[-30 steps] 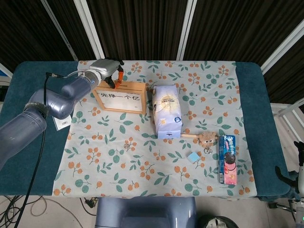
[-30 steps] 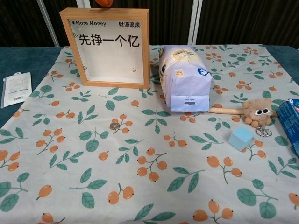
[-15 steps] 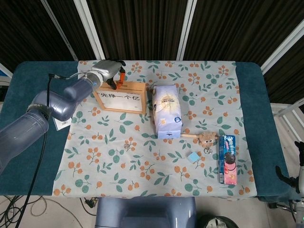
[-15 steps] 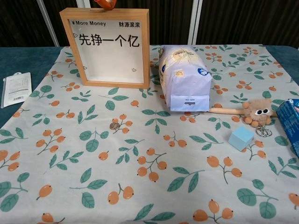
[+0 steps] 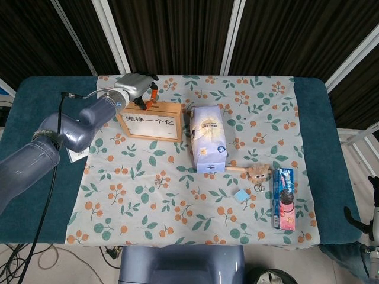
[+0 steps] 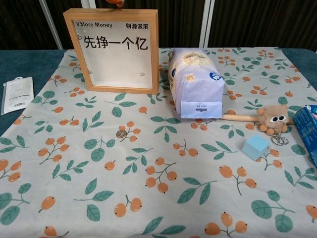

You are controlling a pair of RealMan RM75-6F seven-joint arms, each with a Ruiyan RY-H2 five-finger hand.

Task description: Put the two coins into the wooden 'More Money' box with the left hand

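At upper left, the left hand (image 5: 135,87) hovers over the box (image 5: 150,120); whether it holds anything cannot be told. One coin (image 6: 121,133) lies mid-cloth, yet to be collected.

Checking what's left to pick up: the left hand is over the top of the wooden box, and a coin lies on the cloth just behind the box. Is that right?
Not quite. The coin lies on the cloth in front of the wooden box, towards the robot, as the chest view shows. The left hand is indeed above the box's top edge.
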